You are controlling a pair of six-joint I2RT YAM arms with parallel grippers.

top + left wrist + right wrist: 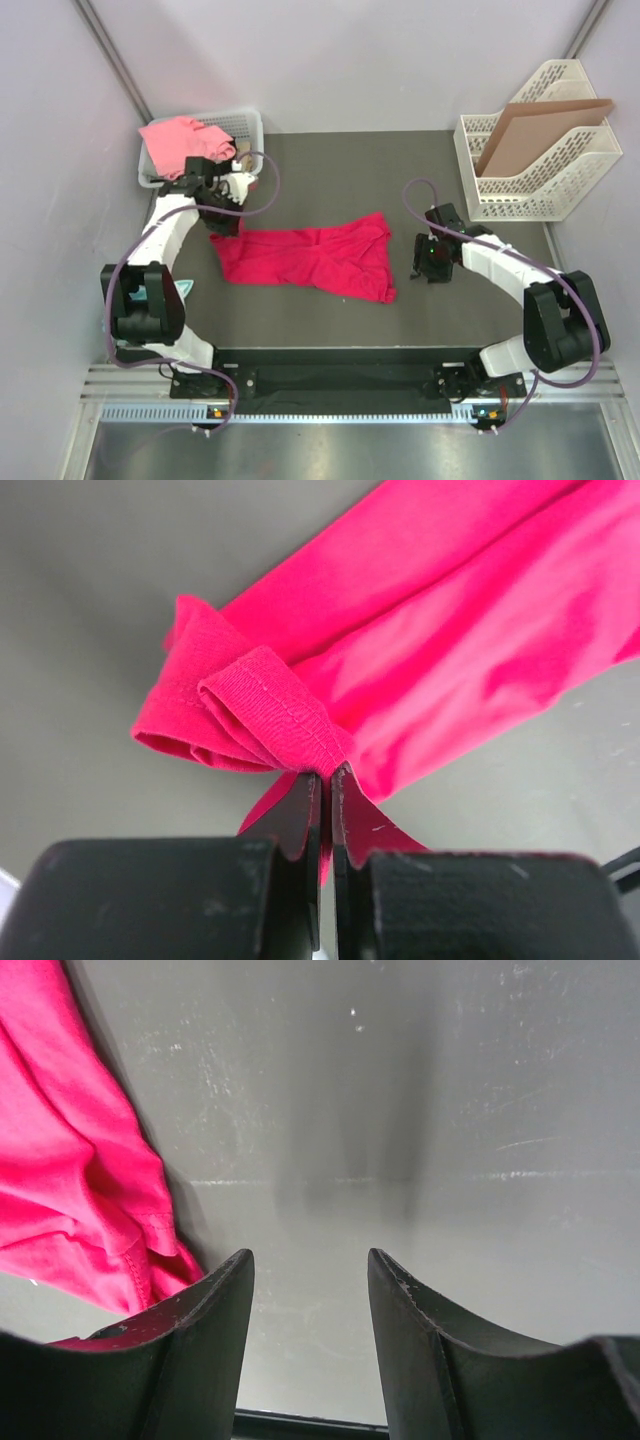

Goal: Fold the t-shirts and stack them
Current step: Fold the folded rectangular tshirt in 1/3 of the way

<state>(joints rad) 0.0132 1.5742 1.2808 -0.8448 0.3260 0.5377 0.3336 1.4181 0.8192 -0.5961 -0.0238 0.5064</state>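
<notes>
My left hand point(328, 778) pinches the bunched hem at the left end of the crimson t-shirt point(310, 258), which lies rumpled on the surface point(330, 180); my right hand point(310, 1258), spread and empty, sits just beside its right edge

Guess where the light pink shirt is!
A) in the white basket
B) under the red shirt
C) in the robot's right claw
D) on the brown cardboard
A: the pink shirt lies bunched up in the white basket at the far left, apart from the red shirt spread out in the middle.
</notes>
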